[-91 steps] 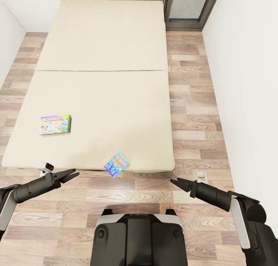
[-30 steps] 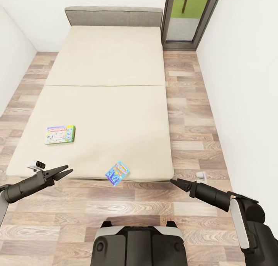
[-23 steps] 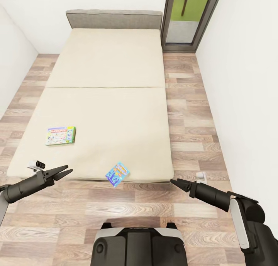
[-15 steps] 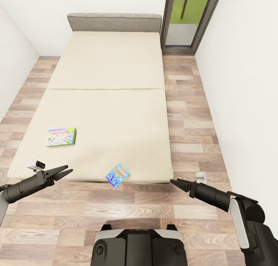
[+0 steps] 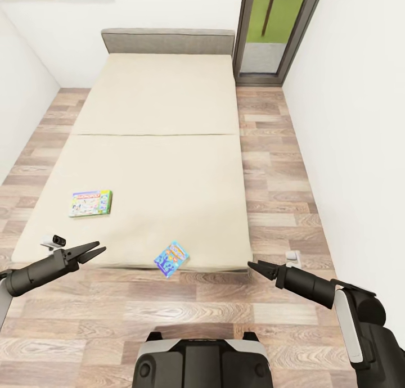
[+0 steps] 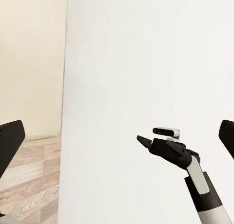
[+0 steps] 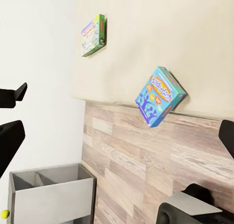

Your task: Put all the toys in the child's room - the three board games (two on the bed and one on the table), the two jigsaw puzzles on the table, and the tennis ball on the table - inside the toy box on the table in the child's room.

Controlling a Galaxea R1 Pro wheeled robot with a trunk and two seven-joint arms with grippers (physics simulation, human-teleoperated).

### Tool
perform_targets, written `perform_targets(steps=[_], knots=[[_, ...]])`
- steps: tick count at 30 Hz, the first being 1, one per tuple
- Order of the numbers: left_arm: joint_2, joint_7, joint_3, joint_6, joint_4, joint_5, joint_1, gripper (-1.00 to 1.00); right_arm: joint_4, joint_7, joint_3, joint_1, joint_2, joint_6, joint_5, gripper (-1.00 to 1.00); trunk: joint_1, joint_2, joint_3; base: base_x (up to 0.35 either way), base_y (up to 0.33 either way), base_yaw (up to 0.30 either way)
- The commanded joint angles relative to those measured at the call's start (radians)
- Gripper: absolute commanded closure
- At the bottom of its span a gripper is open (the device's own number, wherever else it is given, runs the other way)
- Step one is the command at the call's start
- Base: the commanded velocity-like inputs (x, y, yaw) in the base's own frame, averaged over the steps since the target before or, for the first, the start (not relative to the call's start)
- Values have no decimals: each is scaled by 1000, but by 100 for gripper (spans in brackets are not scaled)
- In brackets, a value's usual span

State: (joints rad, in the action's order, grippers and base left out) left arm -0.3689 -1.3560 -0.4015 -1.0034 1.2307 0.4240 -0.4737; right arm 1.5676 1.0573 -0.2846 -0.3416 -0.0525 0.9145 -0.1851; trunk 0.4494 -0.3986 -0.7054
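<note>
Task progress is at an early stage, judging by the layout. Two board games lie on the bed (image 5: 157, 152), and neither end effector carries anything. The green-and-white board game (image 5: 91, 203) lies flat on the mattress near the bed's left side. The blue board game (image 5: 171, 258) lies at the foot edge of the mattress and overhangs it at an angle; the right wrist view confirms one corner projecting past the edge above the wood floor (image 5: 225, 315).

The left end effector (image 5: 90, 252) is empty, its jaws parted. It hovers over the foot of the bed, below and slightly left of the green-and-white game, and apart from it. The right end effector (image 5: 260, 269) is empty, its jaws parted. It hovers above the floor, to the right of the blue game and well apart from it.

Both games remain to be picked up and carried to the toy box.
</note>
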Motion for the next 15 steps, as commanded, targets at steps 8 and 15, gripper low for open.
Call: perform_targets(steps=[8,15], knots=[[0,-2,0,-9,0,1,0,-100,0,3,-1,0,-1,4,0,-100,1,-1,12,0,0,0],[0,-1,0,-9,0,1,0,-100,0,2,-1,0,0,4,0,-100,1,-1,23,0,0,0]])
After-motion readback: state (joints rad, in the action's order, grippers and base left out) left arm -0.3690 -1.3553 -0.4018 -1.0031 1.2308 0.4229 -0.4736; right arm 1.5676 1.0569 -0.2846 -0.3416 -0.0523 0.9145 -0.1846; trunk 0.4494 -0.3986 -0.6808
